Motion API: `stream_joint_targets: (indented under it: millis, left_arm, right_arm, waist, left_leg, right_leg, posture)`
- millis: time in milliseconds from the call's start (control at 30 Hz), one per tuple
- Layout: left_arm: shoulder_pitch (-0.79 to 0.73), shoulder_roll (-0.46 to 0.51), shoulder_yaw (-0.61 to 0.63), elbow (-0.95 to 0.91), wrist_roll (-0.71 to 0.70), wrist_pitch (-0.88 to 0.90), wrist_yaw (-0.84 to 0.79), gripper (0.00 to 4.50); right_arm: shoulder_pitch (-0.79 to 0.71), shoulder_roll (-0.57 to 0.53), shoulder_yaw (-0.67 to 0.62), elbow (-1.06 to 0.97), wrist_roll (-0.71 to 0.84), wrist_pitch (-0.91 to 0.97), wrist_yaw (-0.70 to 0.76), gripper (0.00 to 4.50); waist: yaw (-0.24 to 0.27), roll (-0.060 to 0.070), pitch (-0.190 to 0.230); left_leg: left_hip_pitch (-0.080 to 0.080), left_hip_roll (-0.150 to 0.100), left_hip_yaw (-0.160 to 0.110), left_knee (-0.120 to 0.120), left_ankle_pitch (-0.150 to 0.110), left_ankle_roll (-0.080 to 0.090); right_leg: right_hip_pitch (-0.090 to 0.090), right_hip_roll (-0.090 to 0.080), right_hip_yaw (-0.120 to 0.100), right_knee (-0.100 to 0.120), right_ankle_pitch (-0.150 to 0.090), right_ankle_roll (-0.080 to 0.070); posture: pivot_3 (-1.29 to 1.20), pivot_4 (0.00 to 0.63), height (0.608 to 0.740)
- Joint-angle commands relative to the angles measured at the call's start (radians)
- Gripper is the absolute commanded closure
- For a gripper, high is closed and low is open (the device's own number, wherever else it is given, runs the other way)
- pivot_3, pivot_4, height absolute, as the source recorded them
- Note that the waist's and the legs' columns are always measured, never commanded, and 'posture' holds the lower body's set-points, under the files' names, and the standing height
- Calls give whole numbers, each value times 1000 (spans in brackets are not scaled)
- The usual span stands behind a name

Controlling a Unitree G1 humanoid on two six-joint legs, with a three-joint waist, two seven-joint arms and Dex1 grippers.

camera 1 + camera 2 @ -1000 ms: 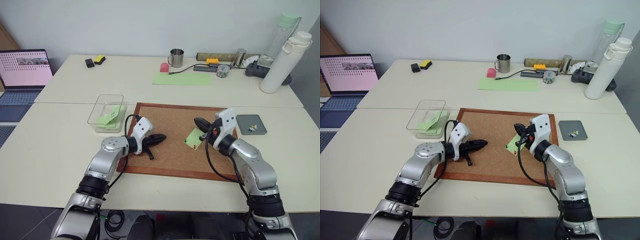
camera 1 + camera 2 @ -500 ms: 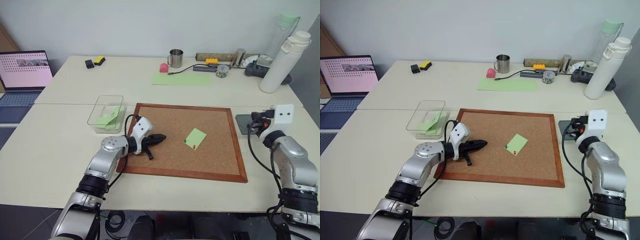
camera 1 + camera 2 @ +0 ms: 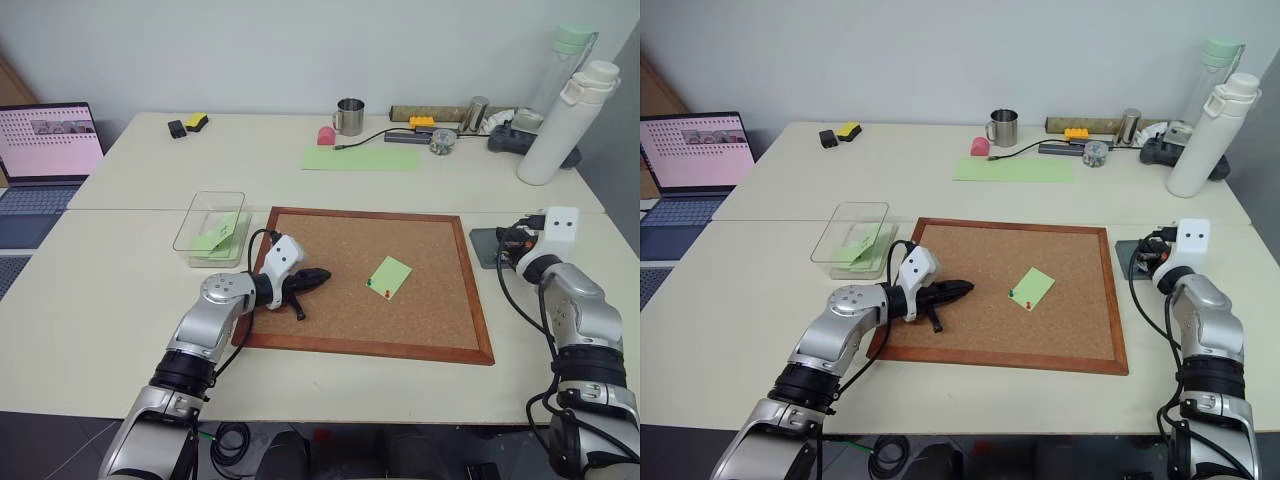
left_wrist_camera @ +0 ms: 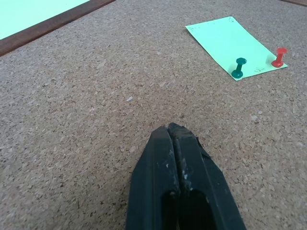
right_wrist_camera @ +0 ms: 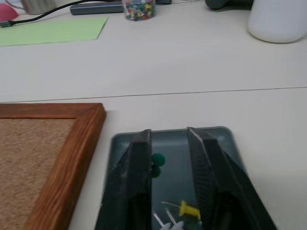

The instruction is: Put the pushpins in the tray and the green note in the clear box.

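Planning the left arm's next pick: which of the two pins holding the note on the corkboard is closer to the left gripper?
The green pushpin. It stands nearer the shut left gripper than the red pushpin, which sits beyond it at the green note corner.

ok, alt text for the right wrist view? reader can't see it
The right gripper hangs open over the dark grey tray, which holds a green pushpin and a yellow pushpin. The cork board's wooden frame runs beside the tray.

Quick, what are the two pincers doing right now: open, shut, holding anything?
Left pincer: shut, empty, over the cork board.
Right pincer: open, holding nothing, over the tray.
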Motion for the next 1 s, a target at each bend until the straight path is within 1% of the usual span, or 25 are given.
stream_joint_targets:
  millis: [33, 267, 333, 400, 467, 567, 633, 667, 733, 833, 1000]
  left_arm:
    - [27, 15, -18, 14, 30, 33, 5, 4500]
    - [14, 7, -24, 24, 32, 31, 7, 4500]
    - [14, 7, -25, 24, 31, 31, 5, 4500]
    - [14, 9, -26, 22, 30, 33, 3, 4500]
    - [15, 12, -25, 19, 30, 35, 2, 4500]
    - [18, 15, -24, 16, 30, 34, 1, 4500]
    - [19, 17, -24, 14, 32, 34, 0, 4500]
    - [19, 17, -23, 12, 32, 35, -1, 4500]
    - [20, 17, -23, 9, 31, 37, -2, 4500]
    - [20, 18, -24, 7, 31, 39, -4, 4500]
    - [21, 20, -23, 0, 32, 45, -3, 4500]
  right_arm:
    - [-25, -27, -19, -17, 13, -30, 18, 2926]
    - [26, -30, -28, -113, 41, 8, 38, 2926]
    - [60, -28, -13, -189, 66, 18, 78, 2926]
    - [110, -26, 22, -302, 122, 49, 170, 2926]
    - [194, -28, 86, -475, 207, 131, 262, 2926]
    - [272, -19, 154, -636, 264, 199, 293, 2926]
    - [324, -11, 234, -747, 278, 227, 304, 2926]
    - [342, -7, 288, -785, 261, 228, 307, 2926]
    - [351, 8, 356, -799, 213, 210, 290, 2926]
    - [348, 27, 439, -755, 119, 168, 252, 2926]
    - [322, 63, 473, -685, 45, 131, 211, 2926]
  waist:
    - [0, 0, 0]
    - [0, 0, 0]
    - [1, 0, 0]
    - [1, 0, 0]
    - [1, 0, 0]
    - [2, 0, 0]
    - [2, 0, 0]
    - [2, 0, 0]
    - [2, 0, 0]
    - [2, 0, 0]
    - [2, -1, 0]
  left_leg:
    - [0, 0, 0, 0, 0, 0]
    - [0, 0, 0, 0, 0, 0]
    - [0, 0, 0, 0, 0, 0]
    - [0, 0, 0, 0, 0, 0]
    - [-1, 0, 0, 0, 0, 0]
    - [-1, 1, -1, 0, 0, 0]
    - [-1, 1, -1, 0, 0, 0]
    - [-1, 1, -1, 0, 0, 0]
    - [-1, 1, -1, 0, 0, 0]
    - [-1, 1, -2, 0, 0, 0]
    - [-1, 1, -2, 0, 0, 0]
  right_leg:
    - [0, 0, 0, 0, 0, 0]
    - [0, 0, 0, 0, 0, 0]
    - [0, 0, 0, 0, 0, 0]
    - [0, 0, 0, 0, 0, 0]
    - [0, 0, 0, 0, 0, 0]
    - [0, 1, -1, 0, 0, 0]
    - [0, 1, -1, -1, 0, 0]
    - [0, 1, -1, -1, 0, 0]
    - [0, 1, -1, -1, 0, 0]
    - [0, 1, -1, -1, 0, 0]
    - [0, 1, -1, -1, 0, 0]
  posture:
    - [0, 150, 740]
    - [0, 150, 740]
    - [0, 150, 740]
    - [0, 150, 740]
    - [0, 150, 740]
    - [0, 150, 740]
    - [0, 150, 740]
    - [0, 150, 740]
    - [0, 150, 740]
    - [0, 150, 740]
    - [0, 150, 740]
